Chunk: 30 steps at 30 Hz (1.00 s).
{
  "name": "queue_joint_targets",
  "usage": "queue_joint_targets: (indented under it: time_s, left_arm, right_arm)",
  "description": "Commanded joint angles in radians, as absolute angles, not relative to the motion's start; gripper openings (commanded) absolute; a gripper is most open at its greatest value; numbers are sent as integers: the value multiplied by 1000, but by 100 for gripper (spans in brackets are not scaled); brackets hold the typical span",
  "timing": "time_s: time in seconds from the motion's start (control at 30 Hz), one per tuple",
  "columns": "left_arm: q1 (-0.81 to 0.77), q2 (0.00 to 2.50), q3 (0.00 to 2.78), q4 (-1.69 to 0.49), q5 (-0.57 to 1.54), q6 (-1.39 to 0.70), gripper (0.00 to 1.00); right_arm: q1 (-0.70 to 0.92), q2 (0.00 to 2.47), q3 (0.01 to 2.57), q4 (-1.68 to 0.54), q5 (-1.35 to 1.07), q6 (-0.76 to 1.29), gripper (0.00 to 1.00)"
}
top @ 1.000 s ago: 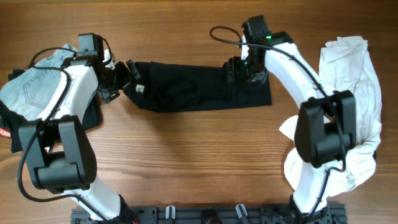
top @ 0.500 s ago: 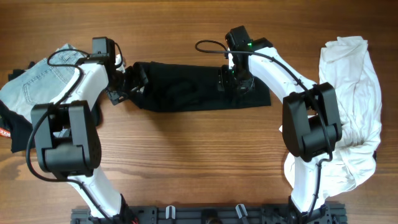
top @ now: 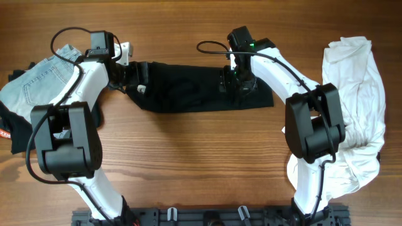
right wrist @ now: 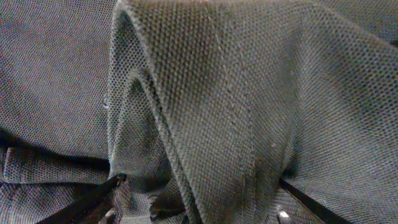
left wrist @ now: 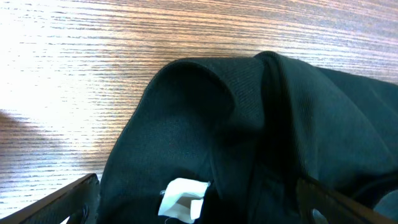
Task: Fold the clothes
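On the wooden tabletop, seen from above, a black garment lies stretched in a long band across the far middle. Its right end is squared off and its left end tapers. Jeans sit bunched at the far left over some dark cloth, and a heap of white clothes runs down the right edge. Both arms loop up from the rail at the near edge. The left arm bends round over the jeans and sets the left gripper at the garment's left end, beside a small white tag. The right arm arches in from the side of the white heap and plants the right gripper on the garment, right of its middle.

From the left wrist, pale wood grain fills the top and left, and the garment's rounded, ribbed edge humps across the frame. The left gripper sits close over it. Its fingers are spread wide at the lower corners, released, with the cloth and the tag lying between them.

From the right wrist, the garment's knit weave fills the frame. A thick ridge of it rises between the fingers of the right gripper, which stand apart on either side. They look released, though I cannot tell whether they touch the fold.
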State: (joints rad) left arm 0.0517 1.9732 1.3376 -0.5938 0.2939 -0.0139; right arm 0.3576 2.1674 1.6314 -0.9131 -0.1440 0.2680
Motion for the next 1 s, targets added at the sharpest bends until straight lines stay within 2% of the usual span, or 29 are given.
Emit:
queue_joint_targets:
  time_s: [0.0, 0.23, 0.37, 0.63, 0.97]
  left_arm:
    - [55, 1986, 1356, -582, 299, 30, 100]
    - [55, 2070, 1356, -553, 353, 71, 100]
    - [62, 2069, 1356, -543, 532, 97, 100]
    - [86, 2001, 1355, -596, 537, 72, 100]
    - [-2, 2062, 1341, -642, 486, 97, 100]
  right_arm:
    - [372, 2204, 1625, -911, -154, 262, 75]
    - [372, 2204, 1625, -928, -153, 261, 76]
    - [372, 2204, 1625, -932, -153, 255, 77]
    - [372, 2204, 1625, -951, -130, 236, 80]
    - [372, 2204, 1625, -950, -130, 236, 80]
